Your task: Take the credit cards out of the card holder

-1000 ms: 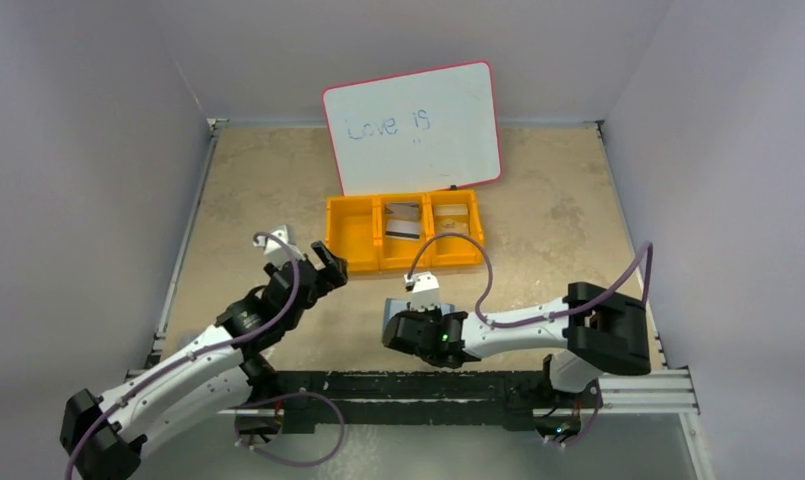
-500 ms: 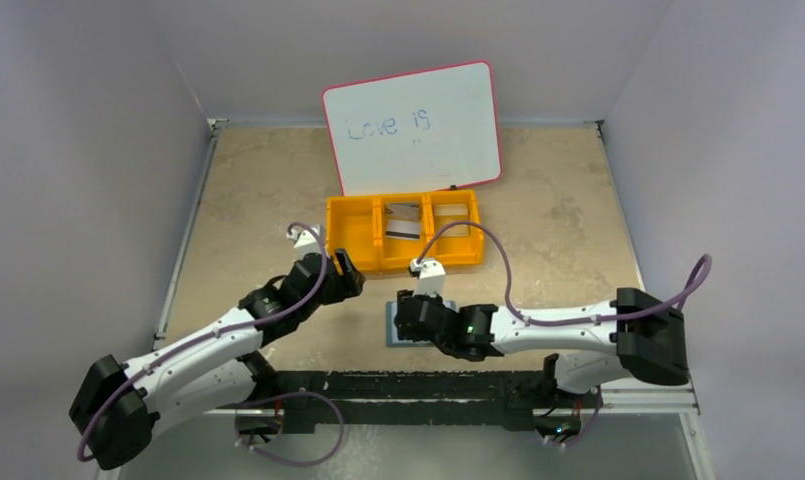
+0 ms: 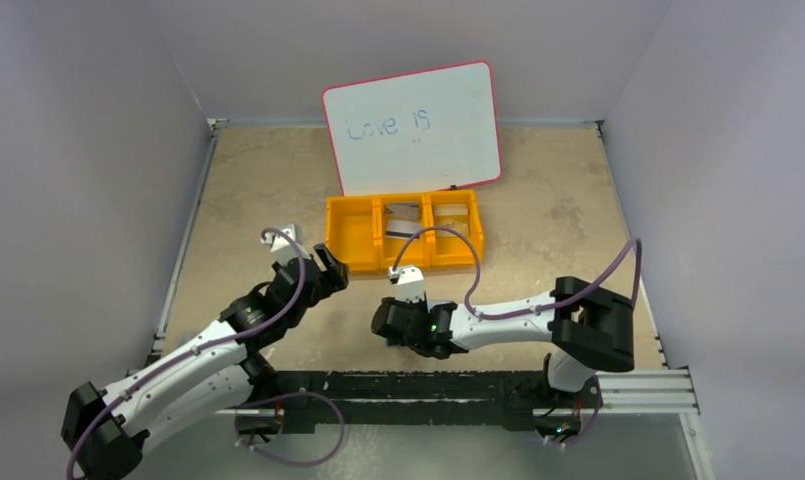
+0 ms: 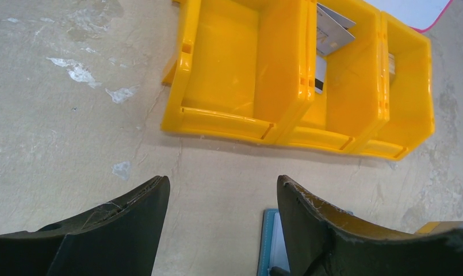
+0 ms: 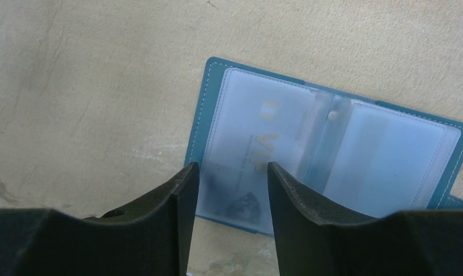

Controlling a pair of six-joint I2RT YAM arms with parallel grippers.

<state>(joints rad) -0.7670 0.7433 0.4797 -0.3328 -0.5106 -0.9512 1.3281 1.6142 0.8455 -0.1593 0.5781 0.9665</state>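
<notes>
Over the card holder [image 5: 355,155], the right hand [image 5: 232,168] has spread open.

The card holder [image 5: 205,115] is masked at 6 o'clock by the fingers [image 5: 160,230] of my right gripper [image 5: 233,168], and the card [image 5: 263,138] under its frosted sleeve is too blurred to read in full. From above, that gripper hides most of the holder. In my left wrist view, the credit cards [image 4: 332,31] in the orange bin [image 4: 240,123] are cut off at 12 o'clock.
</notes>
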